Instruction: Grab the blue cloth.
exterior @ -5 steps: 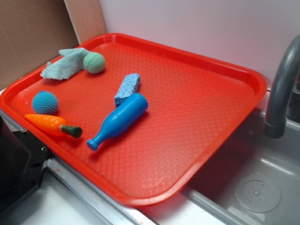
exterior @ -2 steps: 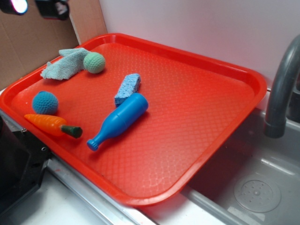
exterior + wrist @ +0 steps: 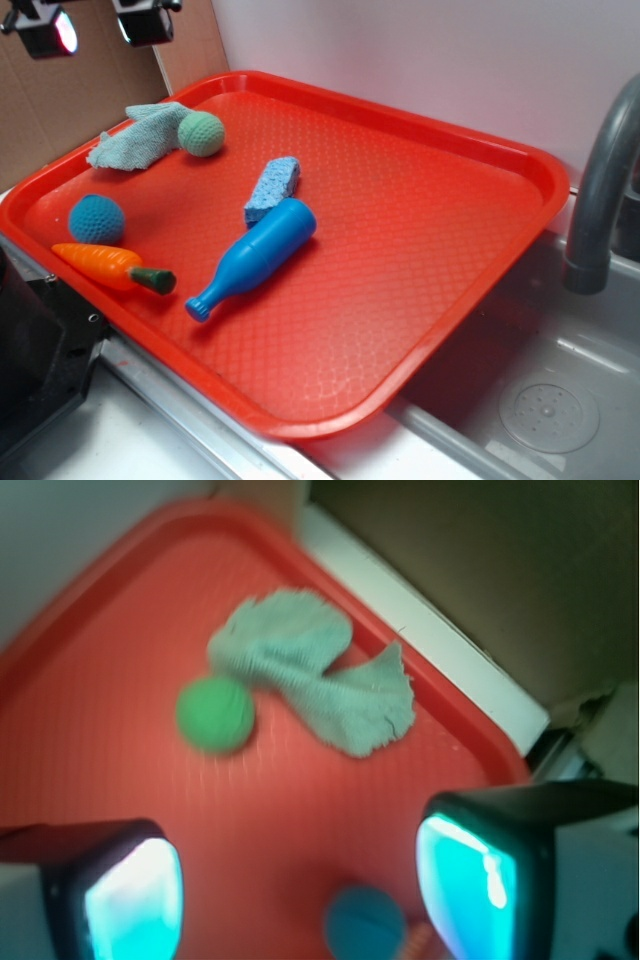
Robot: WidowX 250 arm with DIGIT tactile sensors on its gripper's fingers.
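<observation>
At the exterior view's upper left the claw (image 3: 96, 27) hangs wide open and empty above the blue cloth (image 3: 135, 140), which lies in the red tray's (image 3: 420, 260) far-left corner. The green knitted ball (image 3: 201, 133) touches the cloth's right edge, so a descent drifting right could pinch or knock the ball instead.

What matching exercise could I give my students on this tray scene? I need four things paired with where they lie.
Things:
1. blue cloth
2. toy carrot
3. blue bottle
4. gripper

Places:
A. lying beside the sponge block
B. above the tray's far left corner, open
C. touching the green knitted ball
D. near the front left rim, by the blue knitted ball

Pairs: 1-C, 2-D, 3-A, 4-B
</observation>
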